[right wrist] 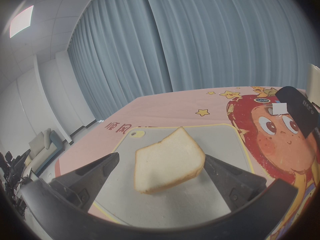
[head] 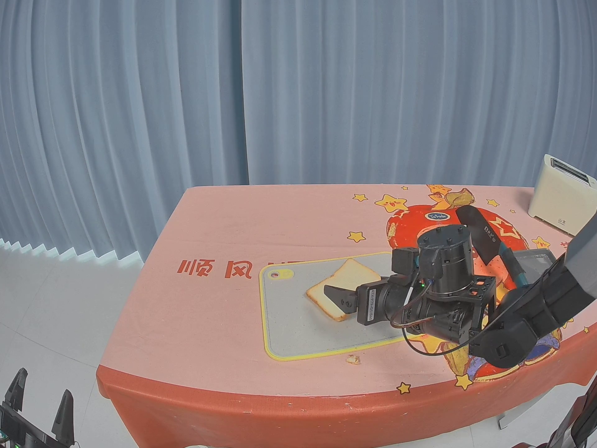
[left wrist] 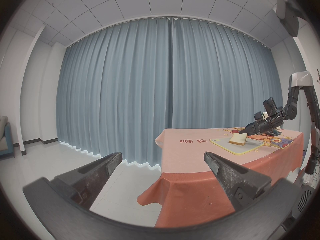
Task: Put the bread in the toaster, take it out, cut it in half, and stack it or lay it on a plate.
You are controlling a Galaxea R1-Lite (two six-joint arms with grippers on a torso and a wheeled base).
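R claw (right wrist: 160, 158) is open, w/ the bread (head: 348, 275) btwn its two fingers. One finger touches the bread's edge; the other has a gap next to it. The bread is one white slice, tipped up, w/ a shadow under it on the grey board (head: 292, 328). The board has a yellow rim and lies mid-frame in the head view, on the pink bench (head: 205, 337). The toaster (head: 563, 197) is white and stands at the far right edge of that frame, well apart from the bread. A long black thing (head: 482, 231) lies on the cartoon pic btwn board and toaster; can't tell what it is. A small crumb (head: 353, 359) sits just below the board. L claw (left wrist: 163, 155) is open, fingers wide apart, at the bottom left of the head view, off the bench.
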